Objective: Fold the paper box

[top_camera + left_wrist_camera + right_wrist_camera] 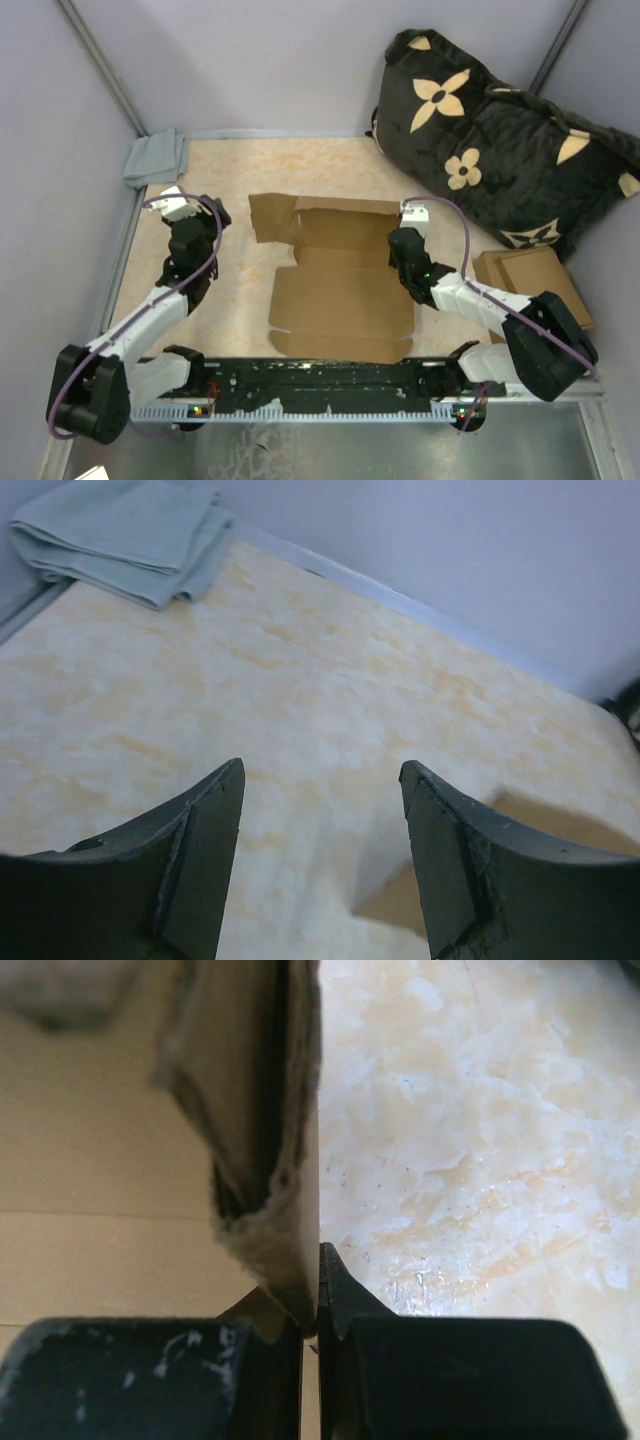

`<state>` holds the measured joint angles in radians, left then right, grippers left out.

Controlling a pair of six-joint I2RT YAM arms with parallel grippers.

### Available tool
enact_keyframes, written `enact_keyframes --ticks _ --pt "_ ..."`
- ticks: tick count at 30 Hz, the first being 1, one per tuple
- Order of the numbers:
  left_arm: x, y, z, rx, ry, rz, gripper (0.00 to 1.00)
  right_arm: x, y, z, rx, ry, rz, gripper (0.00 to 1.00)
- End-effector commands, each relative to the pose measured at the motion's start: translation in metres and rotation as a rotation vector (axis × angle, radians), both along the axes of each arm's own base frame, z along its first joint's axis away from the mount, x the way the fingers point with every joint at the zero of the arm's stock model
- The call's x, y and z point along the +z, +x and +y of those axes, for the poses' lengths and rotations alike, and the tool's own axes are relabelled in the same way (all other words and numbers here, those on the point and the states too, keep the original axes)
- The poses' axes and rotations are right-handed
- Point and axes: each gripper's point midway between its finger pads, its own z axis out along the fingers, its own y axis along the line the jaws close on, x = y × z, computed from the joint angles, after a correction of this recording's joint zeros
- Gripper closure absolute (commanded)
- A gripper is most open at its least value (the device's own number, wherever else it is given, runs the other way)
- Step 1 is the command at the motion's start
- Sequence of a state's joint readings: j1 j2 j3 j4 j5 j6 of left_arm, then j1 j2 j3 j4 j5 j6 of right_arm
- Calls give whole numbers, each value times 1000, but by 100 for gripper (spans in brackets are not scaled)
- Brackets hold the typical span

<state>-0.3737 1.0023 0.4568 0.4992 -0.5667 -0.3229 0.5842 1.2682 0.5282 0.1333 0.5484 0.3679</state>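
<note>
One paper box (340, 300), lengthwise near-to-far

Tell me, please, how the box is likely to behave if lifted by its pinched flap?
Probably light: the box is one thin sheet. It would likely hinge at its creases and sag, since the right gripper pinches only one edge flap. The flap's frayed edge suggests it may crumple.

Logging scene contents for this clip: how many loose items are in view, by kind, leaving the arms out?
paper box: 1
pile of cardboard pieces: 1
folded grey cloth: 1
black flowered cushion: 1
Total: 4
</note>
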Motion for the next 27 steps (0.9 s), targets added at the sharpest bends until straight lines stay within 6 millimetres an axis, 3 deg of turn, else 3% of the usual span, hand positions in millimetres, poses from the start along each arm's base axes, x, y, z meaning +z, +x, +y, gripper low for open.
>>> enact_keyframes --ticks 1,6,10,18,24,27 --pt "0 34 20 37 -102 9 30 5 -5 9 81 35 -6 100" --pt "-17 62 13 -47 -71 8 31 8 -10 20 157 69 -2 100" --pt "-39 60 -8 -176 -65 -1 33 13 -12 21 184 69 0 99" --pt "-63 0 -45 -443 -109 -48 39 18 -11 16 195 54 21 98" --pt "-53 -43 -76 -668 -113 -100 39 24 -7 17 199 62 17 97" --pt "-50 -53 -90 -768 -98 -110 37 26 -7 21 220 79 13 96"
